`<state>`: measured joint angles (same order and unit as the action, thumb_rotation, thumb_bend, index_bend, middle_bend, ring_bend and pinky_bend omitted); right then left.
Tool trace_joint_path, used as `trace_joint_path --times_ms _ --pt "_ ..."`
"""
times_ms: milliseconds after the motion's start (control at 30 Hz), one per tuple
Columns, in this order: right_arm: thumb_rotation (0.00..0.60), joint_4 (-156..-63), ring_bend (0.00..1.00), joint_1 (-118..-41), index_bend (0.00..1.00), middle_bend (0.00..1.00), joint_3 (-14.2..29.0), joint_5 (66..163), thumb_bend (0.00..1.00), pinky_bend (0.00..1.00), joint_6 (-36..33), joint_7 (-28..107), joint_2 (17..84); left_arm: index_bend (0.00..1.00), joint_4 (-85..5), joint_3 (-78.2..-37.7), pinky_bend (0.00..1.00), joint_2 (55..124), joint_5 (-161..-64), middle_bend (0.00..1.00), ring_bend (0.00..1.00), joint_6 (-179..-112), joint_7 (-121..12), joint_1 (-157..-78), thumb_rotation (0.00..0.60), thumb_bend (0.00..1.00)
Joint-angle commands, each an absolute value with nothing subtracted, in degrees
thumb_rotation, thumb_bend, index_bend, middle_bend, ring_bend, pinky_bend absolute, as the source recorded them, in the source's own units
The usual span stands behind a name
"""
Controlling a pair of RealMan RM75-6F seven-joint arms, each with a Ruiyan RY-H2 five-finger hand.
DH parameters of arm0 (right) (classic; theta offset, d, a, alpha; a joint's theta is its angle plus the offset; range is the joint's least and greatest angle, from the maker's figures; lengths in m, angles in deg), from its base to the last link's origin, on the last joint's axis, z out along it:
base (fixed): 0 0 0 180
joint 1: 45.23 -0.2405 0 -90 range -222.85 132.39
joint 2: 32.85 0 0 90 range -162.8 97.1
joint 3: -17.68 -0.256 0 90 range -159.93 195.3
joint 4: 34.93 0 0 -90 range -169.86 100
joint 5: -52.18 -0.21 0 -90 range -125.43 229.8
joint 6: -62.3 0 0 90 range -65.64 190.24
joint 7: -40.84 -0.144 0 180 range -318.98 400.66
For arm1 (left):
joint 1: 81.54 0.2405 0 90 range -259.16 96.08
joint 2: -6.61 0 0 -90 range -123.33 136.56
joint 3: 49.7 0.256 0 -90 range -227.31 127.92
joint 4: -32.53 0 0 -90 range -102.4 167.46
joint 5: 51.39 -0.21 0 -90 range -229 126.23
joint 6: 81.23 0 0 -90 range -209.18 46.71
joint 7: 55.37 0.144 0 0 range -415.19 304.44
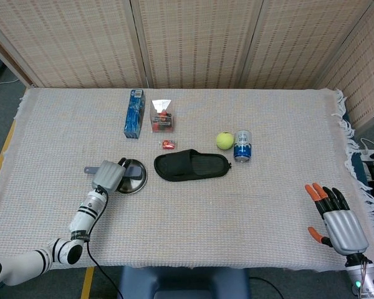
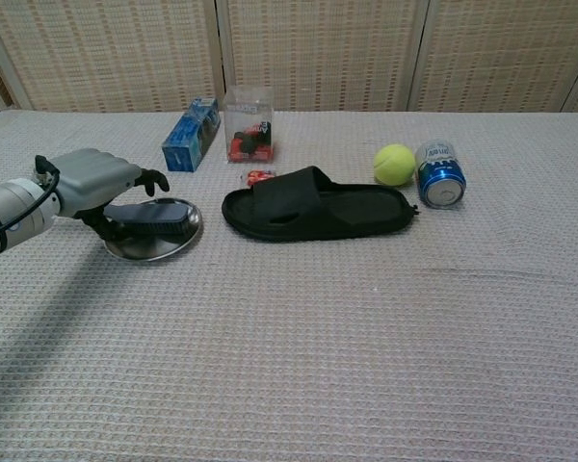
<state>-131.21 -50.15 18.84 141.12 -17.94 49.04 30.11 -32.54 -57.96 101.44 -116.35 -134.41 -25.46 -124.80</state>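
Your left hand [image 2: 101, 183] sits over the near-left rim of the steel dish [image 2: 154, 241], fingers curled down around the grey brush [image 2: 152, 218] that lies across the dish. The hand looks open around the brush handle, not gripping it, though the palm hides the contact in the chest view, so take that with some caution. In the head view the handle's tip pokes out left of the hand [image 1: 110, 175], and the dish [image 1: 134, 177] shows just right of it.

Right of the dish, close by, lies the black slipper [image 2: 313, 205], sole down. Behind the dish stand the blue box [image 2: 190, 135] and the clear box [image 2: 249, 125] with red things inside, with a small red packet [image 2: 259, 177] between that box and the slipper. Further right of the dish, past the slipper, the tennis ball [image 2: 394, 164] touches the blue can [image 2: 439, 174].

Your right hand [image 1: 338, 218] is well apart from the dish, at the table's near-right edge, fingers spread, holding nothing.
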Motion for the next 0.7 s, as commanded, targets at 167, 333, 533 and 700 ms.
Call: trace_joint_path --times_ms 167,333,533,700 --pt "0.6 -131.5 0.0 -50.3 0.0 0.0 18.9 140.8 0.15 0.0 -17.4 49.5 30.0 0.24 -29.5 -57.8 0.98 102.8 -116.7 0.3 0.78 -134.4 -25.4 -125.2 0.6 0.38" --pt "0.6 -131.5 0.0 -50.3 0.0 0.0 18.7 140.2 0.15 0.0 -17.1 49.7 29.9 0.28 -28.0 -57.7 0.98 103.3 -116.5 0.3 0.78 -133.8 -25.1 -125.4 0.6 0.38" --pt "0.6 -131.6 0.0 -50.4 0.0 0.0 18.7 139.8 0.15 0.0 -16.8 50.0 29.9 0.35 -27.1 -57.6 0.98 103.7 -116.4 0.36 0.78 -133.6 -24.9 -125.4 0.6 0.38" --pt "0.6 -131.8 0.0 -50.5 0.0 0.0 18.7 139.5 0.15 0.0 -16.3 50.3 29.9 0.43 -25.9 -57.3 0.98 104.3 -117.5 0.45 0.78 -134.2 -25.2 -125.3 0.6 0.39"
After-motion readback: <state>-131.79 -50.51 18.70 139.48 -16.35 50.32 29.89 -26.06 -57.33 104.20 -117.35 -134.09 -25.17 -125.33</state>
